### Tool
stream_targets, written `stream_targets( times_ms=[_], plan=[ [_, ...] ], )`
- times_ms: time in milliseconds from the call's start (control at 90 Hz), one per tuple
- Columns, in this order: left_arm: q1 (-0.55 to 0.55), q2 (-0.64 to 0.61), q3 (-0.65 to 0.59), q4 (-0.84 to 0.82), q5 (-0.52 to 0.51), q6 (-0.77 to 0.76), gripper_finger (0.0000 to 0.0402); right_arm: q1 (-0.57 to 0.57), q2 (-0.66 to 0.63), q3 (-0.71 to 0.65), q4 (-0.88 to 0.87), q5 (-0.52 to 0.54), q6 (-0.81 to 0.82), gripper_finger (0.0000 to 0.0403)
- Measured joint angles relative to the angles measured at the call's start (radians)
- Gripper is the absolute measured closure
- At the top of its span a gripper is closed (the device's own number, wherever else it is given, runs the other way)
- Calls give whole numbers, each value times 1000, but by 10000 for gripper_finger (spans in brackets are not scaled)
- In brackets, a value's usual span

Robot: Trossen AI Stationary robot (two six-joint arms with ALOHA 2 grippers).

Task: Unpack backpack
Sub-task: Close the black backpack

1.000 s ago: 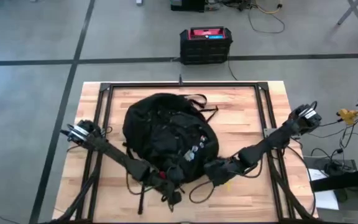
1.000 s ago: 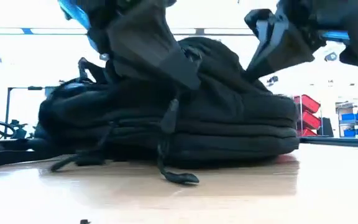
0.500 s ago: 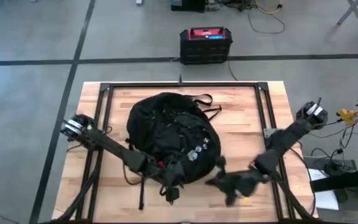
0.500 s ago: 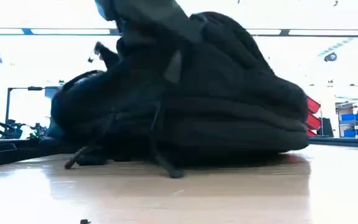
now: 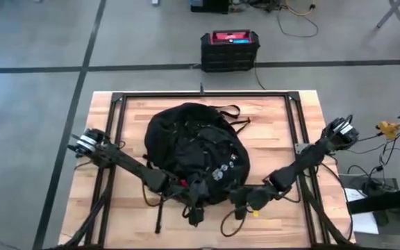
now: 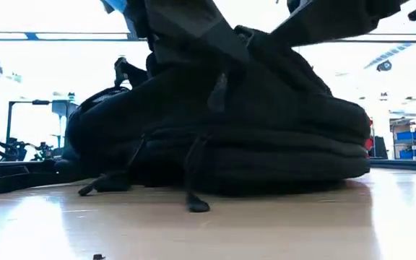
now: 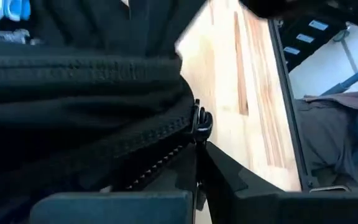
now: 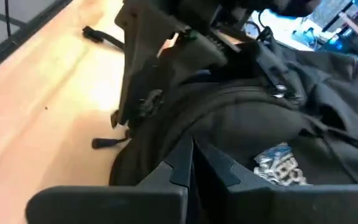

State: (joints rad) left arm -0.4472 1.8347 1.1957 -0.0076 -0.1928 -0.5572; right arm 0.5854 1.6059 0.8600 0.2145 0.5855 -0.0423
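Note:
The black backpack [image 5: 193, 149] lies flat on the wooden table [image 5: 276, 118], and its straps trail over the near edge area [image 5: 160, 219]. My left gripper [image 5: 194, 194] is at the backpack's near side, shut at a zipper [image 7: 104, 149] that runs along the fabric. My right gripper [image 5: 239, 198] is at the backpack's near right side, shut, with its tips on the black fabric [image 8: 229, 124]. Small coloured tags [image 8: 278, 165] show on the front. In the low view the backpack [image 6: 266, 137] bulges up under both arms. My left gripper pinches the zipper's pull [image 7: 201, 122] between its two fingers, which come in slanting from the table's left. The backpack's bottom stays on the table. My right gripper's shut fingertips [image 8: 191, 155] lie against the backpack's near right fabric; I cannot tell whether they pinch a fold.
A black box with a red top [image 5: 230, 50] stands on the floor beyond the table's far edge. A black metal frame [image 5: 207, 95] runs round the table top. A loop [image 5: 226, 223] of the arm's own cable lies near my right gripper. Bare wood shows to the backpack's right [image 5: 276, 146].
My left gripper has gone toward the table's right edge, still shut, and the backpack has slid a little that way. Its near top now humps up higher. My right gripper swung out toward the near right corner and has come back to the backpack.

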Motion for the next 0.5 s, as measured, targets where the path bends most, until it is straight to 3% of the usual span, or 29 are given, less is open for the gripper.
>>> stream_targets(
  times_ms=[256,500],
  plan=[
    [2,-5,26,-49,56,9,401,-35,155,-5,1,-52,91,403],
    [-30,-40,172,-490,107,-144,401,-30,201,-28,39,-106,176,403]
  ],
)
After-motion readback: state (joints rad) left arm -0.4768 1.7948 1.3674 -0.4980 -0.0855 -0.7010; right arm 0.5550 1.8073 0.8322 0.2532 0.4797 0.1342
